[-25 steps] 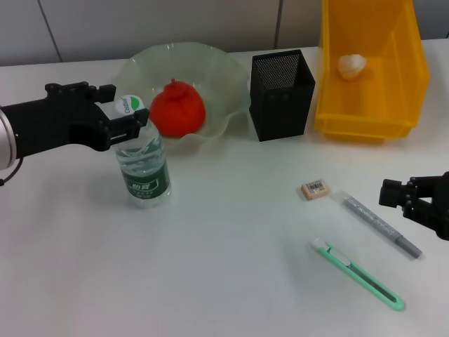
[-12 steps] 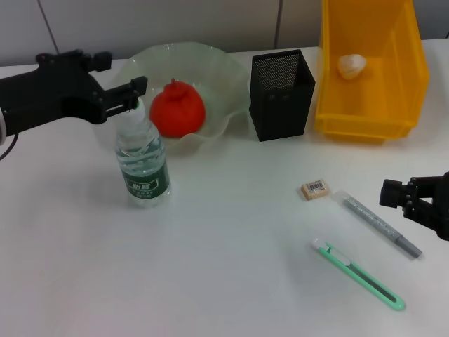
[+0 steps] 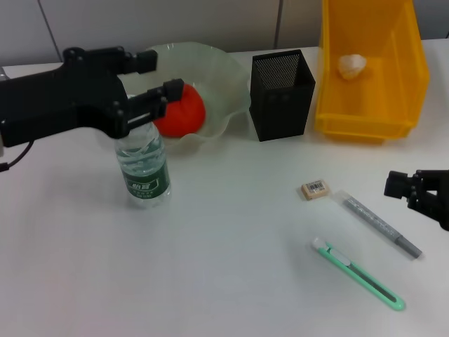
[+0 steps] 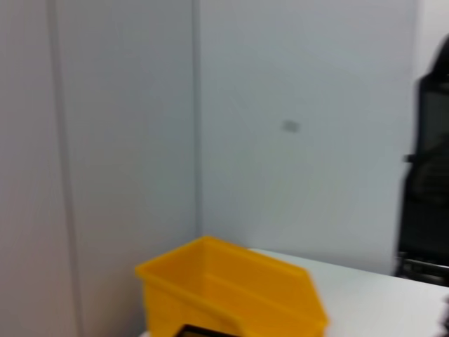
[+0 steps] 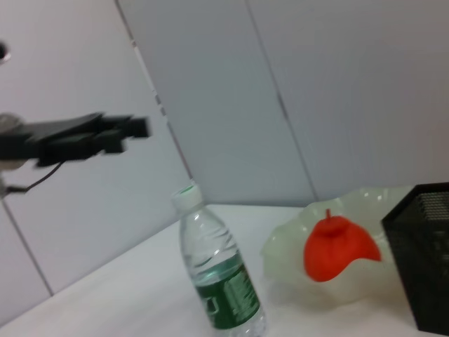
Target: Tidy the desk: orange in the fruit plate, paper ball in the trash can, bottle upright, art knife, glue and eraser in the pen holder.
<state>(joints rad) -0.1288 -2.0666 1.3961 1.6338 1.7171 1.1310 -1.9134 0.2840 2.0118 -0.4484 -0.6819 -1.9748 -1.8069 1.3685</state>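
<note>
Left gripper (image 3: 156,81) hangs above the bottle's top with its fingers spread, holding nothing. Nearest me I see the green art knife (image 3: 358,273) lying flat on the table (image 3: 224,281), with the grey glue stick (image 3: 379,225) and the eraser (image 3: 314,188) just beyond it. At the right edge sits my right gripper (image 3: 410,189), low over the table near the glue; I cannot tell how its fingers stand. Farther left the bottle (image 3: 142,163) stands upright. Behind it the orange (image 3: 184,110) rests in the fruit plate (image 3: 224,77), beside the black pen holder (image 3: 282,95). Farthest right, the paper ball (image 3: 351,65) lies in the yellow trash can (image 3: 372,67).
</note>
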